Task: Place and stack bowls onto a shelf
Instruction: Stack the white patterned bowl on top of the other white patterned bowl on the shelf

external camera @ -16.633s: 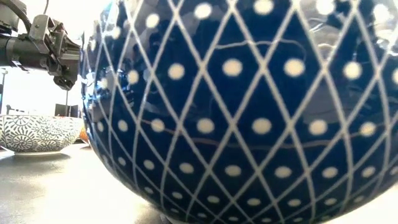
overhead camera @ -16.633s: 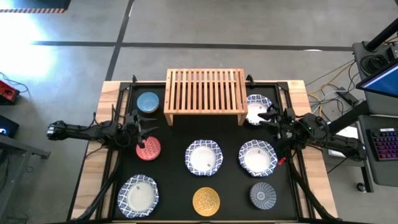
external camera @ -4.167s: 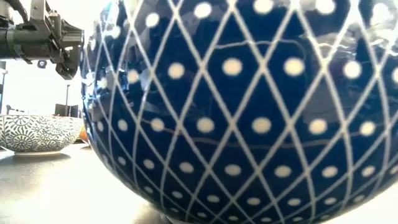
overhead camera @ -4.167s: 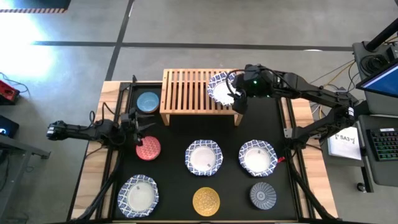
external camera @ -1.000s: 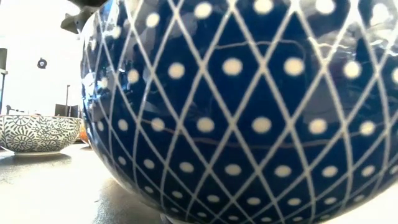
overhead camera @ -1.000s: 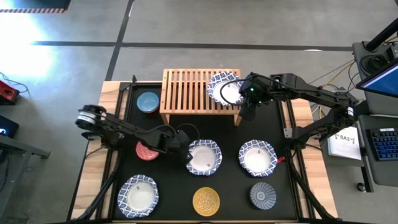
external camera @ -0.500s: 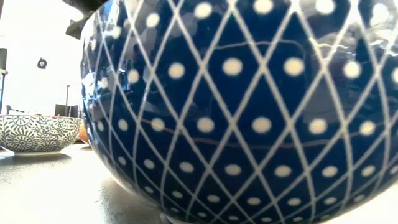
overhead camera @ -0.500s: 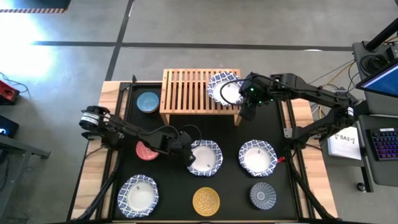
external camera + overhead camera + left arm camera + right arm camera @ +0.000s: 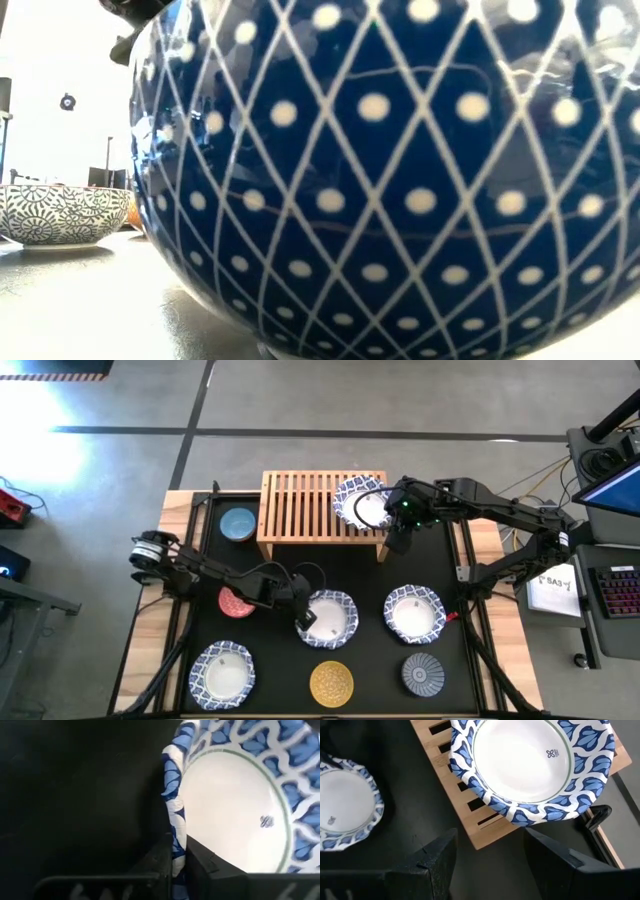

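Observation:
My left gripper [image 9: 308,618] is shut on the left rim of the middle white bowl with a blue-patterned rim [image 9: 332,617]. My right gripper [image 9: 398,538] is open and empty off the right end of the light-wood slatted shelf [image 9: 310,510]. Its fingers stand apart in its wrist view [image 9: 490,847]. A white blue-rimmed bowl [image 9: 362,506] stands on the shelf's right end and shows large in the right wrist view [image 9: 525,755]. The red bowl [image 9: 234,603] is partly hidden by my left arm. My left gripper pinches the middle bowl's scalloped rim [image 9: 175,837] on the bowl's left side, one finger [image 9: 202,862] inside the bowl and one [image 9: 157,862] outside. The fingers come slanting down from the table's left. Whether the bowl's foot is on the mat, I cannot tell.
On the black mat stand a blue bowl [image 9: 238,524], a white bowl at near left [image 9: 222,673], a yellow bowl [image 9: 331,683], a ribbed dark grey bowl [image 9: 423,674] and a white bowl at right [image 9: 414,613]. A blue-patterned bowl [image 9: 400,180] fills the low view.
My left gripper has gone right, toward the table's middle, and down onto the middle bowl's left rim.

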Controlling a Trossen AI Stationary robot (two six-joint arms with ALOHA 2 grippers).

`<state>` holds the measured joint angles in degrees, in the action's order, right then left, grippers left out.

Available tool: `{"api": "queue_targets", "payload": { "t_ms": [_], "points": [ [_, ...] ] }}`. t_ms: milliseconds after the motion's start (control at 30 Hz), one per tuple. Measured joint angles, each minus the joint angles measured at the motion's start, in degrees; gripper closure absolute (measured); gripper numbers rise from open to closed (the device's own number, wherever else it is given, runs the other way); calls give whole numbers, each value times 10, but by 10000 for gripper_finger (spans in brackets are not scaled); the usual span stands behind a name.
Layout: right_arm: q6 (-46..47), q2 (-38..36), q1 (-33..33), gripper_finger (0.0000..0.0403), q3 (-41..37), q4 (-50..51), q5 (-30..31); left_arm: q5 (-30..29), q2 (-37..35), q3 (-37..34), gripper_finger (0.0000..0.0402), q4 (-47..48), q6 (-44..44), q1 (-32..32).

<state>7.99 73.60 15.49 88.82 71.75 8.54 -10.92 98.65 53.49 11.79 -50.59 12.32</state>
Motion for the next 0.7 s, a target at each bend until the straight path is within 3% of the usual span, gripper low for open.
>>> {"api": "queue_targets", "payload": {
  "t_ms": [300, 500, 700],
  "points": [
    [5, 0, 0, 188, 0, 0, -21, 2, -18, 69, 400, 35, 70, 3],
    [17, 0, 0, 188, 0, -3, -76, -86, -32, 144, 401, 164, 99, 3],
    [26, 0, -4, 188, 0, -9, -90, -167, -35, 232, 401, 259, 139, 3]
  ]
}}
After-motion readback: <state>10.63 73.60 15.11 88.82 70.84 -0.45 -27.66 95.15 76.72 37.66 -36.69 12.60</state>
